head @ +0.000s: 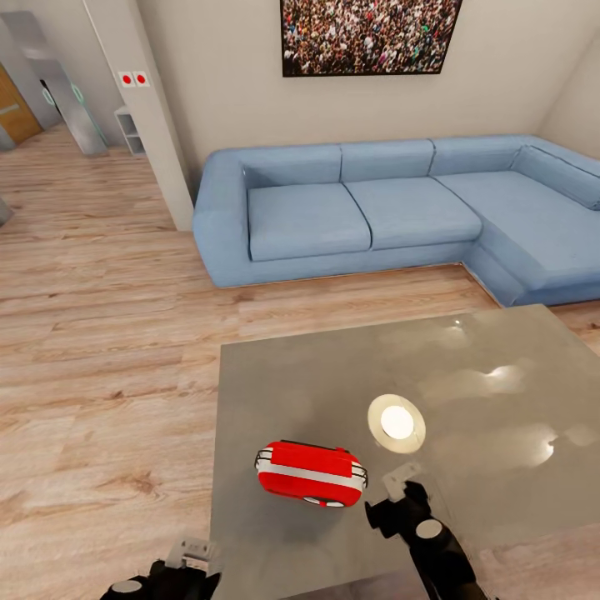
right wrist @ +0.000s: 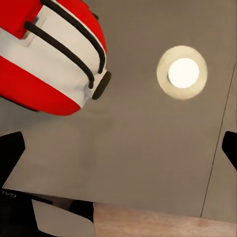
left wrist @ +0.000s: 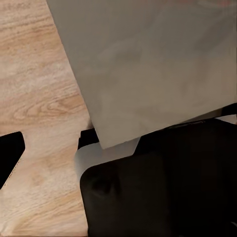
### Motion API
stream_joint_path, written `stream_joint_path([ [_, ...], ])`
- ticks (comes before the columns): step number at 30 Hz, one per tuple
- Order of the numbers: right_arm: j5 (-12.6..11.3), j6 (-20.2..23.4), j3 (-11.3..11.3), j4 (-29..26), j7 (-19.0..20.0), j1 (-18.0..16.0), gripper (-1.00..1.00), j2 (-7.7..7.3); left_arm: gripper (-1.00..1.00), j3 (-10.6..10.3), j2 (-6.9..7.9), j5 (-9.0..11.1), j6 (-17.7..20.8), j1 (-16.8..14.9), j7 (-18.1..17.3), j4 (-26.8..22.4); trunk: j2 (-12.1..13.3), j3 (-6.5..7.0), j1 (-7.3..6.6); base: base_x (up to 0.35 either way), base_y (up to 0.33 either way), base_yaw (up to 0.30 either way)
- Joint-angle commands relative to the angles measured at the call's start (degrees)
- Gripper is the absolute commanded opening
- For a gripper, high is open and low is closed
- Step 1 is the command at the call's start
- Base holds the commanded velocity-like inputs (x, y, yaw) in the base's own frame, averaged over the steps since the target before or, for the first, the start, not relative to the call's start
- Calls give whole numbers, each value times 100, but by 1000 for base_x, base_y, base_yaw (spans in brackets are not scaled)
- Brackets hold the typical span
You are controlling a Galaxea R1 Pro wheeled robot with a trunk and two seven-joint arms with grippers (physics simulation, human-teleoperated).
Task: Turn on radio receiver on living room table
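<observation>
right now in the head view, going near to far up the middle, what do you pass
right end effector → radio receiver → round light reflection on the table → strip of wood floor → blue sofa → framed crowd photo

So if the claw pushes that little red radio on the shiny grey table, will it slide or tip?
The small glossy red radio would probably slide: the glossy grey table looks slick. It stands upright, but tipping seems unlikely. Its rounded shell may pivot away from an off-centre push.
</observation>
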Motion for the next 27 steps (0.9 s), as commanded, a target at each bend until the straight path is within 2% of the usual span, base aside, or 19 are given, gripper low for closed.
stream_joint_path([
  [1, 126, 9, 47, 1, 4, -7, 100, 85, 100, 0, -4, -89, -30, 0, 0, 31, 0, 0, 0, 0, 0, 0],
  [3, 315, 59, 163, 2, 9, -14, 100, 203, 100, 0, -18, -189, -64, 0, 0, 63, 0, 0, 0, 0, 0, 0],
  [6, 413, 127, 242, 2, 16, -17, 100, 262, 100, 0, -32, -236, -85, 0, 0, 74, 0, 0, 0, 0, 0, 0],
  [24, 505, 217, 298, -59, 125, -19, 100, 278, 100, 0, -39, -259, -119, 0, 0, 85, 0, 0, 0, 0, 0, 0],
  [25, 528, 218, 298, -72, 125, -35, 100, 273, 100, 0, -39, -259, -119, 0, 0, 85, 0, 0, 0, 0, 0, 0],
  [27, 734, 243, 298, -89, 145, -248, 100, 273, 100, 0, -39, -259, -119, 0, 0, 91, 0, 0, 0, 0, 0, 0],
])
